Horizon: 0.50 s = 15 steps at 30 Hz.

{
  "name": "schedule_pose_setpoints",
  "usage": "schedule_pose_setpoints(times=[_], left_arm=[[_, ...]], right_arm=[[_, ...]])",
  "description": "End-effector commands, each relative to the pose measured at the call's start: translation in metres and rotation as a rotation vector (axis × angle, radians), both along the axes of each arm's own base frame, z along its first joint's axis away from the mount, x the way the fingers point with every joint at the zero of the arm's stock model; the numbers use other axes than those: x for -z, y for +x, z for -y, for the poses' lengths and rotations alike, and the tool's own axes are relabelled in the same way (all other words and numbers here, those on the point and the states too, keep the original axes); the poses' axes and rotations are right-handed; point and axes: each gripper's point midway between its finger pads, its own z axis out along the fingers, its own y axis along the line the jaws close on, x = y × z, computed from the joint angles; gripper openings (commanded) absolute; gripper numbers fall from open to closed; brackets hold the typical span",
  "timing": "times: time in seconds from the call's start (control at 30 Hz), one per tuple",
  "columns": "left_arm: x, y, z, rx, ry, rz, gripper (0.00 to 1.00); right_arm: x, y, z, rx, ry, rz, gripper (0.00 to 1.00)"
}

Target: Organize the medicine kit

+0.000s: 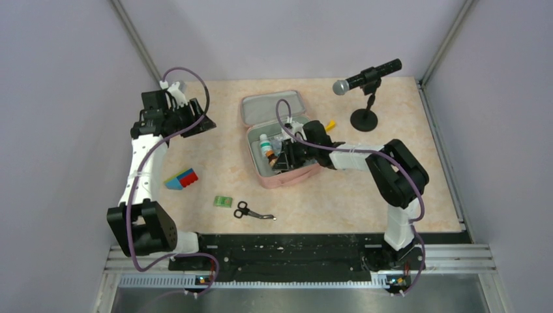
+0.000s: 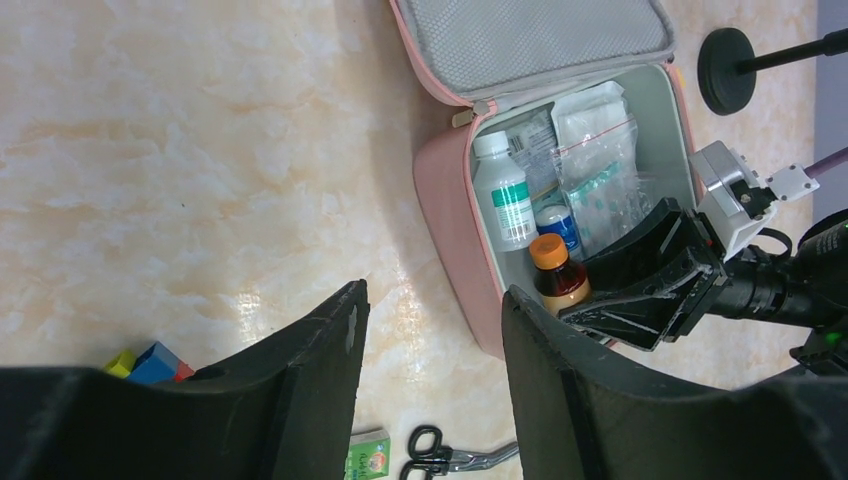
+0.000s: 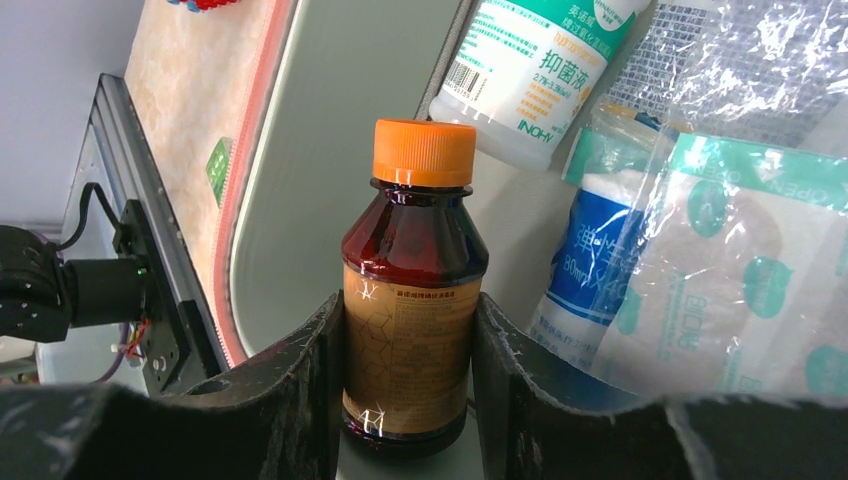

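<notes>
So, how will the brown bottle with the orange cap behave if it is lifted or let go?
The brown bottle looks glossy and hard, so it may slip between the fingers of the right gripper. It is tall and narrow, so it could tip when released. It seems nearly full, so probably heavy for its size.

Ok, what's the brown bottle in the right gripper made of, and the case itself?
The brown bottle is glossy translucent amber with sharp highlights: glass or hard plastic, I can't tell which. Its orange cap looks like moulded plastic. The medicine kit looks like soft pink fabric outside, with a grey mesh-textured lid lining.
</notes>
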Motion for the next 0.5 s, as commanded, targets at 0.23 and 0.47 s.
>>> schedule_pose_setpoints(times=[0.23,0.47], left_arm=[[-0.011,0.016,0.000,-0.003,-0.026,0.046,0.57],[-0.014,0.018,0.000,-0.003,-0.029,0.054,0.57]], right_arm=[[-0.014,0.005,-0.019,-0.073,0.057,0.072,0.59],[-0.032,0.013,-0.025,-0.090,0.080,0.124,0.66]])
